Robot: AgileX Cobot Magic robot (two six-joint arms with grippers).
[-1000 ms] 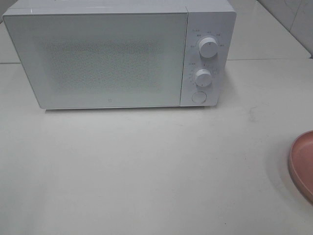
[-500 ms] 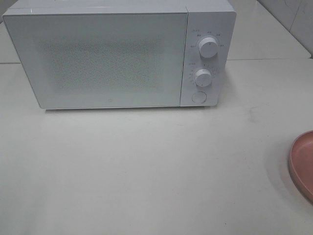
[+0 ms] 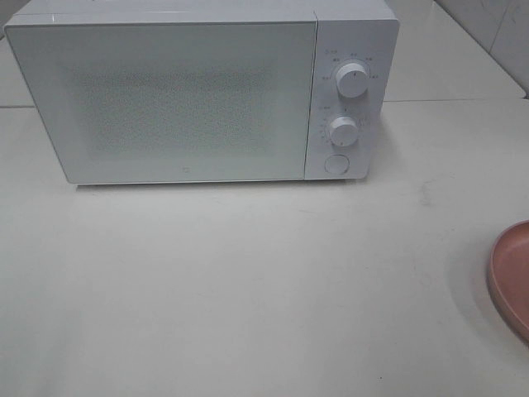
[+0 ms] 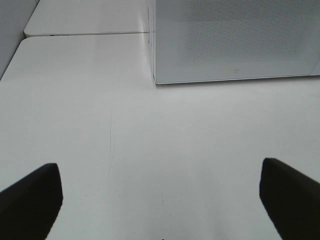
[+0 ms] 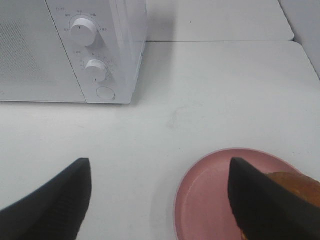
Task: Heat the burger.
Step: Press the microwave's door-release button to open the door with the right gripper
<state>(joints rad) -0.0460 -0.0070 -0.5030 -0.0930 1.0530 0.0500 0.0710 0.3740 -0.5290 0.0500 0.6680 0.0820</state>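
Observation:
The burger (image 5: 295,181) shows only in the right wrist view, as a golden-brown bun edge on the pink plate (image 5: 210,195), mostly hidden behind one finger. The plate's rim (image 3: 506,277) shows at the right edge of the exterior high view. The white microwave (image 3: 165,91) stands at the back with its door shut; it also shows in the left wrist view (image 4: 235,40) and the right wrist view (image 5: 75,50). My right gripper (image 5: 160,200) is open above the table, beside the plate. My left gripper (image 4: 160,200) is open and empty over bare table in front of the microwave's left corner.
The microwave has two white knobs (image 3: 353,81) (image 3: 341,130) and a round button (image 3: 335,163) on its right panel. A table seam (image 3: 446,101) runs behind it. A tiled wall (image 3: 496,25) is at the back right.

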